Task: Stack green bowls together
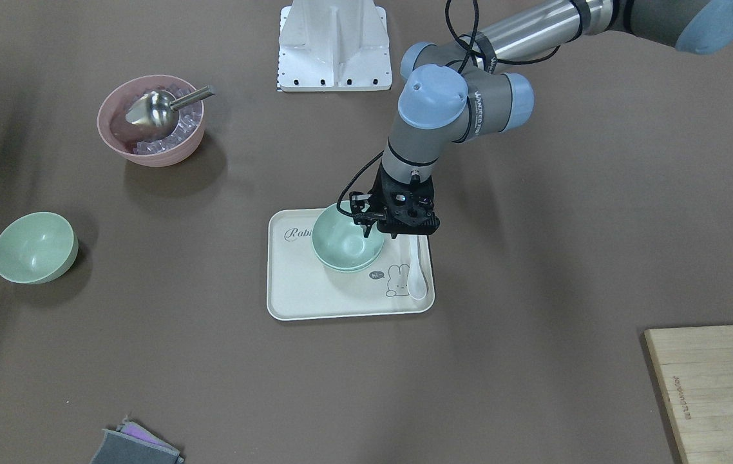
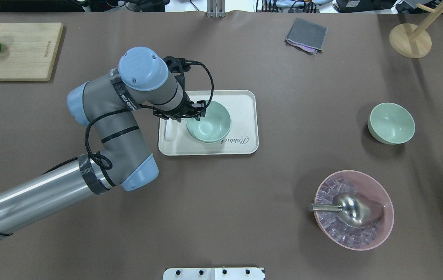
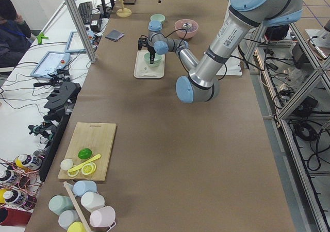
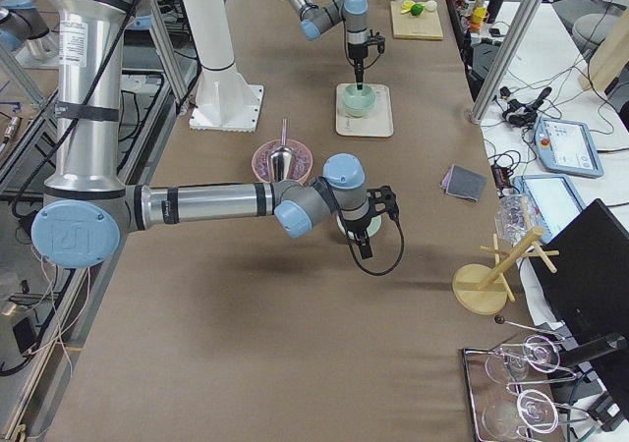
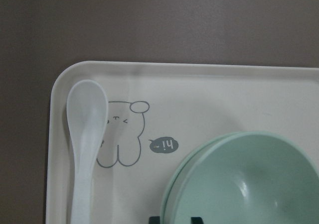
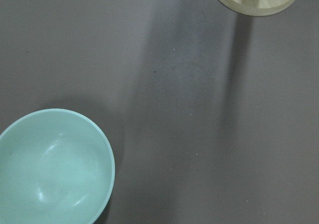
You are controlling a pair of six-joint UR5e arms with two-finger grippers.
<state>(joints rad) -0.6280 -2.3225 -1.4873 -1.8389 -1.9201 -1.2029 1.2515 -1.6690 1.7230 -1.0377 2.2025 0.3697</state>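
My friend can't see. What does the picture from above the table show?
The left arm's tool is at the rim of two nested green bowls on a cream tray. A third green bowl sits alone on the picture's right, near a pink bowl with a metal scoop.

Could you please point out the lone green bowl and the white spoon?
lone green bowl (image 2: 391, 123): overhead exterior view, inside bottom.
white spoon (image 5: 88, 109): left wrist view, its scoop end.

left arm (image 2: 128, 105) stretched forward, wrist down | left gripper (image 1: 370, 227) vertical, fingers' gap unclear | right arm (image 4: 211, 204) low, right gripper (image 4: 365, 250) pointing down, fingers' spread unreadable
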